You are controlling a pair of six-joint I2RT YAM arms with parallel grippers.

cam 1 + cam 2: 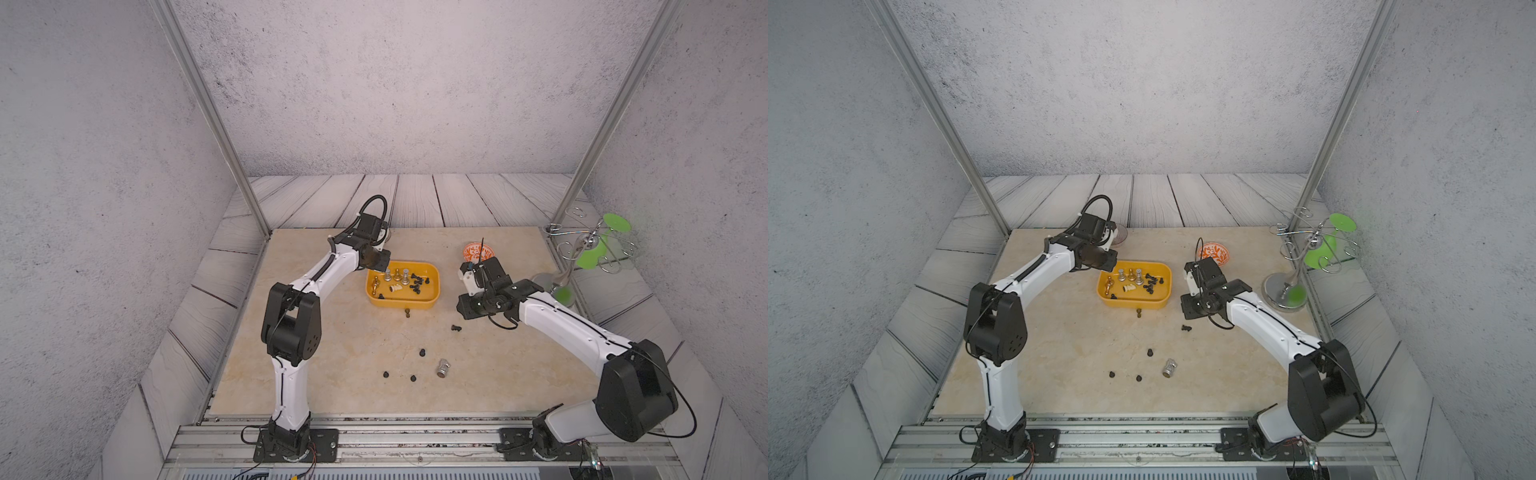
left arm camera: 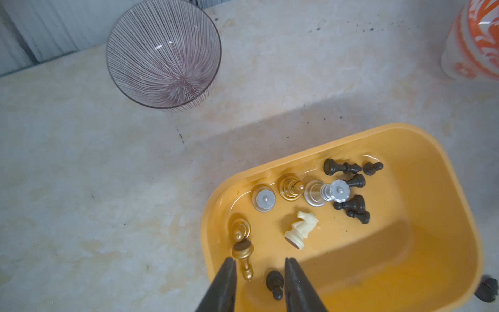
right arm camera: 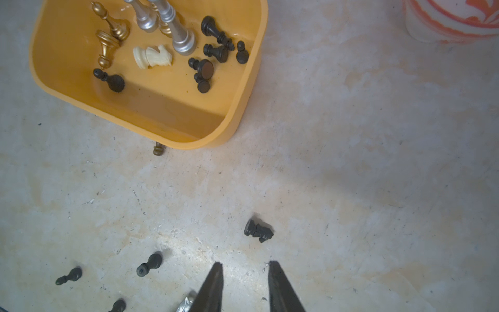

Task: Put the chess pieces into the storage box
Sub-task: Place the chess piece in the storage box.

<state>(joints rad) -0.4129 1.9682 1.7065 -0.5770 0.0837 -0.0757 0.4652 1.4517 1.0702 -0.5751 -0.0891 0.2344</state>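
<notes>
The yellow-orange storage box (image 1: 401,303) (image 2: 432,151) sits mid-table and holds several chess pieces: gold, silver, black and a cream knight (image 2: 301,228). My left gripper (image 1: 380,262) (image 2: 259,260) hangs open over the box's left end. A black pawn (image 2: 275,283) lies on the box floor below the gap, free of the fingers. My right gripper (image 1: 461,316) (image 3: 245,262) is open and empty above the table, right of the box. Just ahead of it lies a black piece (image 3: 258,231). Loose on the table are black pawns (image 1: 422,353) (image 1: 386,374), a silver piece (image 1: 443,368) and a small bronze piece (image 1: 407,312) by the box front.
A ribbed glass bowl (image 2: 163,54) stands behind the left gripper at the back of the table. An orange-and-white bowl (image 1: 478,251) stands behind the right gripper. A wire stand with green discs (image 1: 590,245) occupies the back right corner.
</notes>
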